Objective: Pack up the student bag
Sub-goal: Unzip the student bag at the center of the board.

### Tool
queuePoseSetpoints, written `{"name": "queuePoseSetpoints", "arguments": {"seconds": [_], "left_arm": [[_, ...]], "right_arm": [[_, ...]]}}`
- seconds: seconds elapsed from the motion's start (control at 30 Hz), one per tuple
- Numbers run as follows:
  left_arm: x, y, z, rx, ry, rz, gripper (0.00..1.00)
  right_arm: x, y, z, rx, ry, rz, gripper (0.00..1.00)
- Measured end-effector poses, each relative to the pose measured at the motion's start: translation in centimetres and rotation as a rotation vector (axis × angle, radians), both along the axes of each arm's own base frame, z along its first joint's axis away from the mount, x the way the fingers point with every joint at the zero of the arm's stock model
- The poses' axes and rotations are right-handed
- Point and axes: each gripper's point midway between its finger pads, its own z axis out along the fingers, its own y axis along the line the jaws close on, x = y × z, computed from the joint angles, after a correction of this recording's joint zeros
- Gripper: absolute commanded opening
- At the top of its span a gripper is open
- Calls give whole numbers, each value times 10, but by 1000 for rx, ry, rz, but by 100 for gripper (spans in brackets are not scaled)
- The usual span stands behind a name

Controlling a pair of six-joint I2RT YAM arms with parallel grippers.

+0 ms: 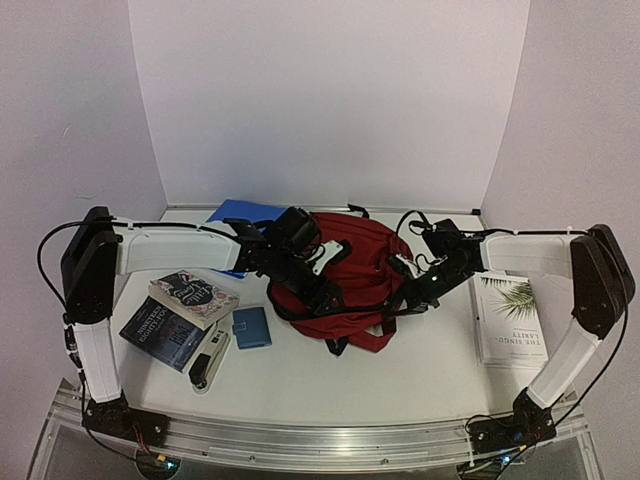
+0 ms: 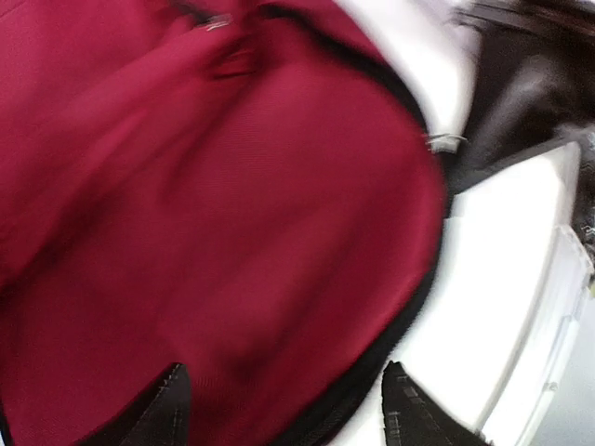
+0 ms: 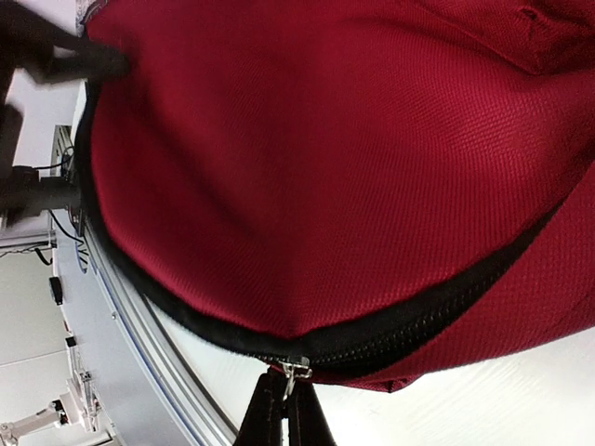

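The student bag (image 1: 352, 262), dark red with black trim, lies in the middle of the table. My left gripper (image 1: 312, 287) is over its left side. In the left wrist view the left gripper (image 2: 288, 413) is open, its fingertips (image 2: 173, 401) spread above the red fabric (image 2: 214, 214) and the black edge, clasping nothing. My right gripper (image 1: 414, 288) is at the bag's right side. In the right wrist view the right gripper (image 3: 286, 401) is shut on the metal zipper pull (image 3: 297, 369) at the black zipper line under the bulging red fabric (image 3: 316, 167).
Left of the bag lie two stacked books (image 1: 193, 297), a small blue case (image 1: 251, 328) and a black and white stapler-like thing (image 1: 208, 364). A blue folder (image 1: 238, 211) lies behind the left arm. A white book (image 1: 508, 318) lies at the right.
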Motion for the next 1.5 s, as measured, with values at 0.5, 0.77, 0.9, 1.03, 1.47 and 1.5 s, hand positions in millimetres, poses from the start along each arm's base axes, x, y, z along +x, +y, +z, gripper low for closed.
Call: {"name": "queuePoseSetpoints", "arguments": {"seconds": [0.5, 0.77, 0.9, 1.03, 1.47, 1.5], "left_arm": [[-23, -60, -1, -42, -45, -145, 32], [-34, -50, -21, 28, -9, -201, 0], [-37, -43, -23, 34, -21, -212, 0], [-38, -37, -22, 43, -47, -215, 0], [-36, -14, -17, 64, -129, -188, 0], [-36, -13, -16, 64, -138, -184, 0]], "right_arm": [[7, 6, 9, 17, -14, -15, 0], [20, -1, 16, 19, -36, -34, 0], [32, -11, 12, 10, -28, -41, 0], [41, -24, -2, -14, -15, -18, 0], [82, -46, -23, -36, 15, 14, 0], [85, -45, -22, -32, 18, 14, 0]]}}
